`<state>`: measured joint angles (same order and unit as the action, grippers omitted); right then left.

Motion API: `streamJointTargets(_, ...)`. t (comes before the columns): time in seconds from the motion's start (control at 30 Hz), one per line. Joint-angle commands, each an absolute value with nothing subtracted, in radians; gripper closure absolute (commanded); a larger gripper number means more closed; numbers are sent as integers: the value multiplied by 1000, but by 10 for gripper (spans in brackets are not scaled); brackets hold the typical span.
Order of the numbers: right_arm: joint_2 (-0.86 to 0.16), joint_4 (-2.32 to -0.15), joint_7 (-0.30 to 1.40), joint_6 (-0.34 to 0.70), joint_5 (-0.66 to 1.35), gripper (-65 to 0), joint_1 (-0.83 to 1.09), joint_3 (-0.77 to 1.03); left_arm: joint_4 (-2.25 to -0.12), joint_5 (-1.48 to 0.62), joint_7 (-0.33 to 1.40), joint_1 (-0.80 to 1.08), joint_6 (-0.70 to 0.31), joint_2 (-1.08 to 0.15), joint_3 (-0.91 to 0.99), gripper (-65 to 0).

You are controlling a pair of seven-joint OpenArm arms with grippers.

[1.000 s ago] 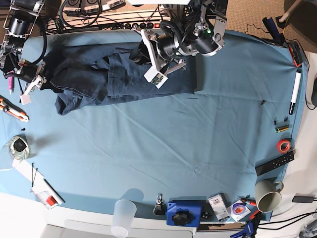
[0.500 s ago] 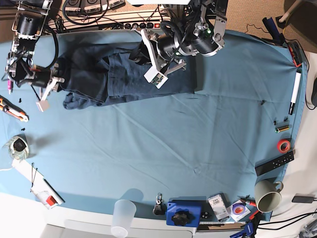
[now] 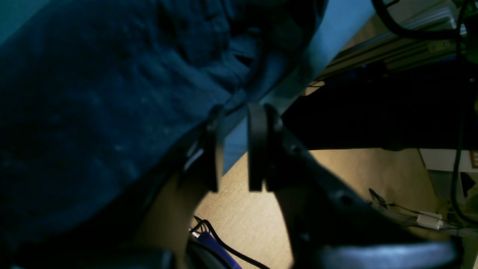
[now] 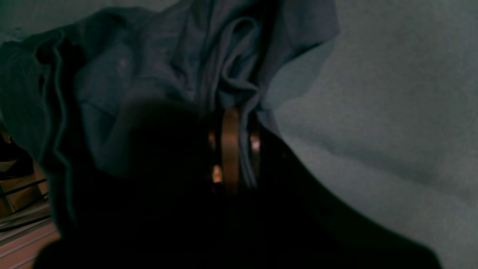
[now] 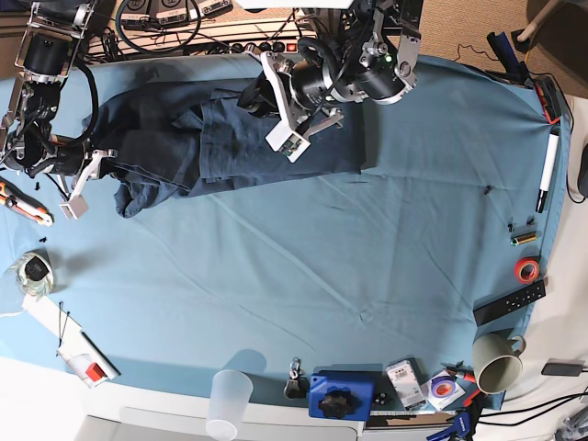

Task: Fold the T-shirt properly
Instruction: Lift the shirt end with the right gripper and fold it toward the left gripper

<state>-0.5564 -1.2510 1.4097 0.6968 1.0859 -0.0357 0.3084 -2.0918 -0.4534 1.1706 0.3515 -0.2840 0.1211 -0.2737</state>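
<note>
The dark navy T-shirt (image 5: 230, 138) lies bunched along the back left of the sky-blue table cloth (image 5: 367, 248). My right gripper (image 5: 99, 163) is at the shirt's left end. In the right wrist view that gripper (image 4: 231, 114) is shut on a gathered fold of the T-shirt (image 4: 157, 74). My left gripper (image 5: 251, 94) sits at the shirt's back edge near the middle. In the left wrist view its fingertips (image 3: 236, 108) hold nothing, with a narrow gap between the fingers.
An orange-handled tool (image 5: 23, 204) and a tape roll (image 5: 33, 272) lie at the left edge. A plastic cup (image 5: 230, 397), a blue box (image 5: 341, 395) and a mug (image 5: 497, 361) stand along the front. A marker (image 5: 547, 175) and orange tape (image 5: 526, 269) lie at the right.
My right gripper has closed on the shirt's left end and shifted a little right and toward the front, bunching that end. The left arm has not moved.
</note>
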Motion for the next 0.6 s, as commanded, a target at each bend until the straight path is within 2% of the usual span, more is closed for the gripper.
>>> streamJointTargets(0.0, -579, -1266, 1396, 698, 1110, 0, -50, 316, -2109, -475, 1155, 349, -289, 132, -278, -99)
streamJointTargets(0.3, -579, -1269, 1396, 698, 1133, 0, -53, 370, -2109, -466, 1160, 349, -289, 130, -278, -99)
streamJointTargets(0.43, -579, -1301, 1396, 698, 1134, 0, -53, 484, -2114, -363, 1179, 350, -280, 130, -278, -98)
streamJointTargets(0.57, -579, -1377, 1396, 698, 1132, 0, -52, 553, -2123, -252, 1142, 349, -215, 130, -278, -98)
